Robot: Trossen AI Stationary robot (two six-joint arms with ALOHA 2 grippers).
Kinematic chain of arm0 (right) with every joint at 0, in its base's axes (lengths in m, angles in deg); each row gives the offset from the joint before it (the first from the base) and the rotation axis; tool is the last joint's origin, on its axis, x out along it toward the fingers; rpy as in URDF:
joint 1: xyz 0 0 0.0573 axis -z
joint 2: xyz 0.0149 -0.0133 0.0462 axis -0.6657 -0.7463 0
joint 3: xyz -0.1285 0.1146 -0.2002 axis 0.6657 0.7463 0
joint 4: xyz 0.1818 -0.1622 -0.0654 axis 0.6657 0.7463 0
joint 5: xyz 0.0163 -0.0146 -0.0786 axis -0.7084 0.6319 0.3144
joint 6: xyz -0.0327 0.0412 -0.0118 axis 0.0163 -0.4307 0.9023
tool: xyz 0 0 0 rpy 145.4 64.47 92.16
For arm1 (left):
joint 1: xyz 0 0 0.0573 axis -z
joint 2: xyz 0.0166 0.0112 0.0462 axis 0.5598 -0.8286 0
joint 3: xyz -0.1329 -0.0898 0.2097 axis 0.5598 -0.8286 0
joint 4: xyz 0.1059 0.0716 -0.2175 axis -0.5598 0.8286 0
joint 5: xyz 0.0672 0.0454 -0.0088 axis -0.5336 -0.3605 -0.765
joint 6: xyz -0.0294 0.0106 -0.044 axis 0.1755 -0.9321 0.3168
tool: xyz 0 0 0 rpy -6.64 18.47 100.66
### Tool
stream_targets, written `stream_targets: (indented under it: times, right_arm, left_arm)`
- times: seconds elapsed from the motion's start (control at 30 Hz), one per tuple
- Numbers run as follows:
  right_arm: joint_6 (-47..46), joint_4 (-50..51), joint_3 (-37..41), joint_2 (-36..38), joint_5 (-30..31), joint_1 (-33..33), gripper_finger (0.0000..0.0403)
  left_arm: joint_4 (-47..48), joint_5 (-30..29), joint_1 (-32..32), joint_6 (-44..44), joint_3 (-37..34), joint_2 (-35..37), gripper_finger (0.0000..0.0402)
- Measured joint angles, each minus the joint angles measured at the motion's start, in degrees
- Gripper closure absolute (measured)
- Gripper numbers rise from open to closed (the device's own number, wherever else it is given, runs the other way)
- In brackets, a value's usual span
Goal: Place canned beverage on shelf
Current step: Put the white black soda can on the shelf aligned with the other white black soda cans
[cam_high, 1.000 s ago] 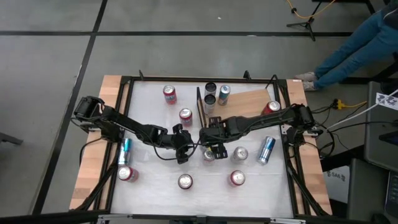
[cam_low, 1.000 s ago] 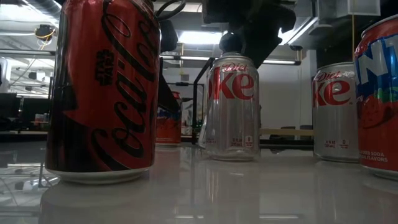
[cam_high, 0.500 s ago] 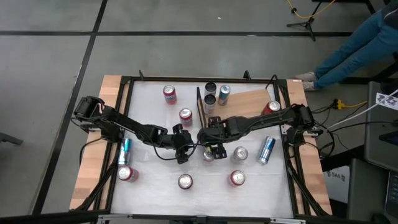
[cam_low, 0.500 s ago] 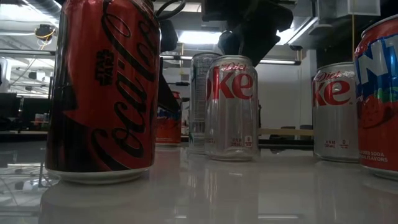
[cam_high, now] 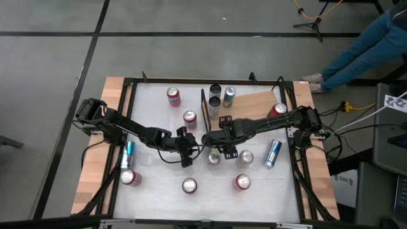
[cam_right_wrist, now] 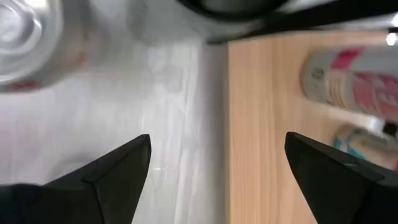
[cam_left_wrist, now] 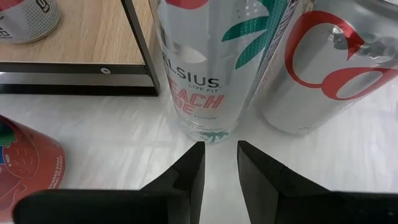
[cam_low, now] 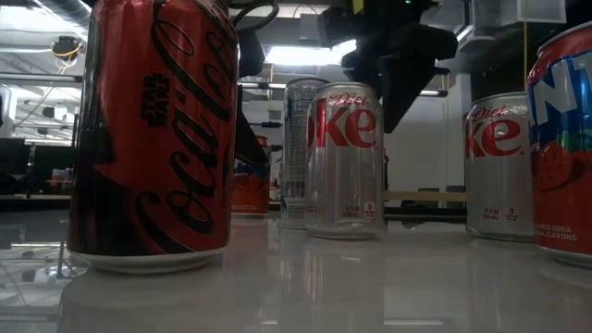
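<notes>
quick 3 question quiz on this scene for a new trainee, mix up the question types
1. True or false: the right gripper is open and holds nothing.
2. How many cans stand on the shelf: A one, B four, C five?
3. Fill in: in the left wrist view, the tall can right ahead of the left gripper reads ____.

Key: 1 true; 2 B; 3 Celsius.

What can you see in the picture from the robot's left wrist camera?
A tall white Celsius can stands on the white tabletop just beyond the left gripper, whose two dark fingers sit close together. A silver Diet Coke can stands beside it, with the light-brown wooden shelf behind.
</notes>
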Motion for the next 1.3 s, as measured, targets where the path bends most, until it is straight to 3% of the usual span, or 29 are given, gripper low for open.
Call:
stream_targets:
  times: [0.23,0.47,0.57,0.7,0.87,1.1,1.3]
  right_arm:
    - [-2.13,2.63,2.64,2.44,0.08,-0.02,0.0042]
    - [-5.92,-0.5,11.17,11.52,0.0,-0.02,0.0042]
    - [-6.71,-8.42,17.85,17.14,0.09,0.0,0.0042]
    - [-7.74,-26.57,28.86,24.0,1.34,0.0,0.0042]
    - [-9.37,-44.16,38.8,26.47,3.17,0.0,0.0042]
    - [-9.46,-56.26,44.65,25.22,7.79,-0.02,0.0042]
    - [-9.44,-59.75,45.13,24.78,13.02,0.02,0.0042]
  left_arm:
    - [-0.19,-0.02,0.0,0.0,0.0,0.0,0.0317]
    - [-0.3,-0.04,0.0,0.0,0.0,0.0,0.0317]
    - [-0.35,-0.12,0.0,0.0,0.02,0.02,0.0317]
    - [-1.07,-1.21,0.0,0.0,0.02,0.02,0.0317]
    - [-1.67,-1.29,0.02,0.43,0.02,0.02,0.0317]
    - [-4.21,-1.42,0.02,1.64,0.02,0.02,0.0317]
    - [-5.06,-1.48,0.02,1.72,0.07,0.02,0.0317]
